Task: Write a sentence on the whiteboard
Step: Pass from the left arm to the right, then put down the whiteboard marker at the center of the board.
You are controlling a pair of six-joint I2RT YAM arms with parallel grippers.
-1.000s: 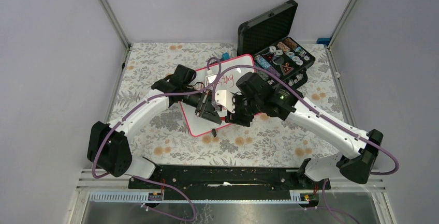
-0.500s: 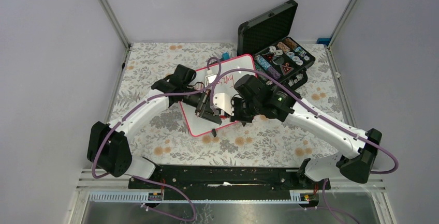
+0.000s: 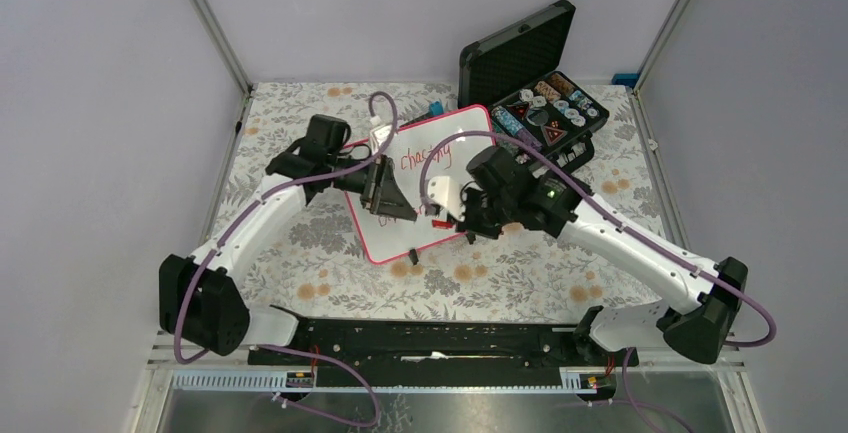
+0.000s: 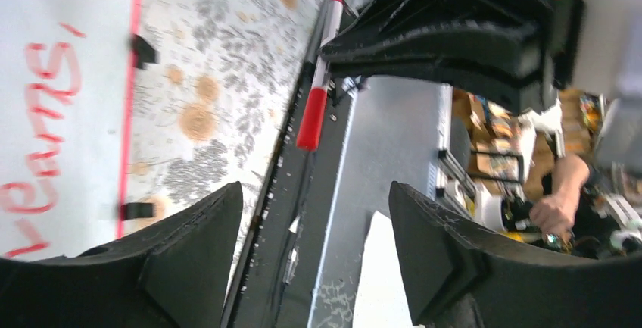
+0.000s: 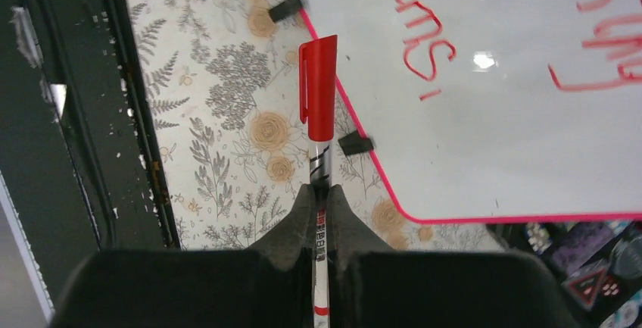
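The whiteboard [image 3: 395,235] lies tilted on the flowered cloth, its pink frame and black feet showing. The sentence is only partly in view: red "chasing" [image 3: 425,156] from above, and the end of "dreams." in the left wrist [image 4: 45,116] and right wrist [image 5: 420,25] views. My right gripper [image 3: 450,211] [image 5: 318,188] is shut on a white marker with its red cap [image 5: 318,89] on, held over the board's near edge. My left gripper [image 3: 397,208] [image 4: 316,192] stands open and empty, a short way from the marker [image 4: 313,116].
An open black foam-lined case [image 3: 540,83] with several small items stands at the back right, close to the board's far corner. A small blue object [image 3: 437,109] lies by the board's far edge. A black rail [image 3: 430,338] runs along the near table edge.
The left gripper opened, let go of the marker and drew back to the left, uncovering "chasing". The right gripper closed on the marker and now holds it alone.
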